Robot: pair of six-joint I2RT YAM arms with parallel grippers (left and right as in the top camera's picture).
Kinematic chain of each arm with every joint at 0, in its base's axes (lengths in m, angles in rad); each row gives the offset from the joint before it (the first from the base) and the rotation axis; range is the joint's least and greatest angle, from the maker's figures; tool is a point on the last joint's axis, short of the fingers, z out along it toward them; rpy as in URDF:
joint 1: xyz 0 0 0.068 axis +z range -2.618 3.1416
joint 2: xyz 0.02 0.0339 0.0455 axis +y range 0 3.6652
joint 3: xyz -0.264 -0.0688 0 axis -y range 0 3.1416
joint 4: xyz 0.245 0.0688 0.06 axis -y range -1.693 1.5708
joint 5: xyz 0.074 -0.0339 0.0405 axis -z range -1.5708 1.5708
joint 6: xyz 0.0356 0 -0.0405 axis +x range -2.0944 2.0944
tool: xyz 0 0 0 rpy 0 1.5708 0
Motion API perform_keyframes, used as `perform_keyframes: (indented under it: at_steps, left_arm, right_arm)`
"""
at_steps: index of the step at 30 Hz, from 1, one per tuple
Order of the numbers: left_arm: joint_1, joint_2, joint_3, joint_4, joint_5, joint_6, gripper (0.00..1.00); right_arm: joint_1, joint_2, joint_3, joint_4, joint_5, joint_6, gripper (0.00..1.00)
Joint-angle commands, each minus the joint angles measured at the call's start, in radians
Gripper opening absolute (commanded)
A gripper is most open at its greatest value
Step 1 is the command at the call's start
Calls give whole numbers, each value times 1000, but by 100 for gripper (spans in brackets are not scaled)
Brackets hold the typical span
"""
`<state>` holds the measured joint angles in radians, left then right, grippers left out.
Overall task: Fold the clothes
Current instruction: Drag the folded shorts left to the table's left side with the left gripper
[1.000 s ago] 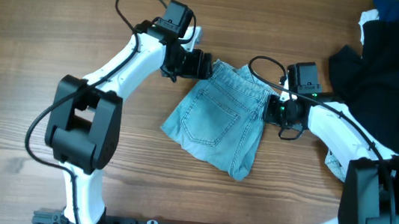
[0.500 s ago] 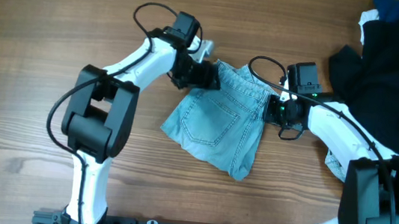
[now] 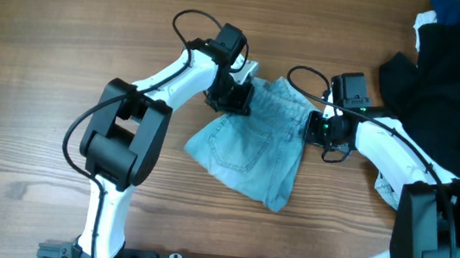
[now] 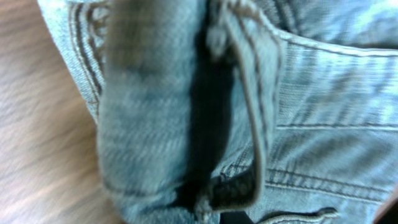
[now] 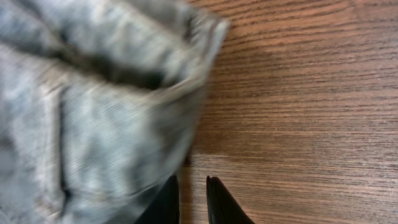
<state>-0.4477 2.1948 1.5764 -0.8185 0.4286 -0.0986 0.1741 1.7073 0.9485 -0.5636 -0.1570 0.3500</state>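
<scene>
Lying mid-way across the table, folded, back pocket up: pale denim jeans. Left gripper — clamped on the bunched waistband at the upper-left corner. Right gripper — at the right edge, fingers nearly together; they pinch no cloth. Black garment at far right.

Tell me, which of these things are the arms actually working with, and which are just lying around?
Part of the job: jeans, left gripper, right gripper.
Just lying about: black garment, dark blue cloth.
</scene>
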Motion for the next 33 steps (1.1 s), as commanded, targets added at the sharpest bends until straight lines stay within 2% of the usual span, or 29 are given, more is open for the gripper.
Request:
perform_keyframes:
  at_steps: [1, 4, 9, 16, 17, 23, 31, 33]
  left_arm:
    - [81, 31, -19, -114, -333, -14, 4]
    - [175, 31, -19, -166, -436, -22, 4]
    - [349, 31, -19, -166, -451, -23, 4]
    - [605, 31, -19, -74, -499, -21, 4]
    - [678, 31, -18, -40, -503, -21, 5]
    - [829, 31, -14, 13, -504, -21, 8]
    - [915, 15, 33, 10, -472, -22, 41]
    - [917, -2, 56, 5, -472, -22, 54]
  right_arm:
    - [3, 17, -5, -2, -24, -14, 16]
    - [3, 17, -5, -2, -24, -13, 16]
    - [3, 17, -5, -7, -24, -14, 16]
    - [3, 17, -5, -22, -24, -31, 16]
    - [3, 17, -5, -22, -24, -33, 16]
    - [3, 17, -5, -21, -24, -32, 16]
    - [3, 17, -5, -27, -24, -32, 16]
    - [3, 17, -5, -29, -24, -32, 16]
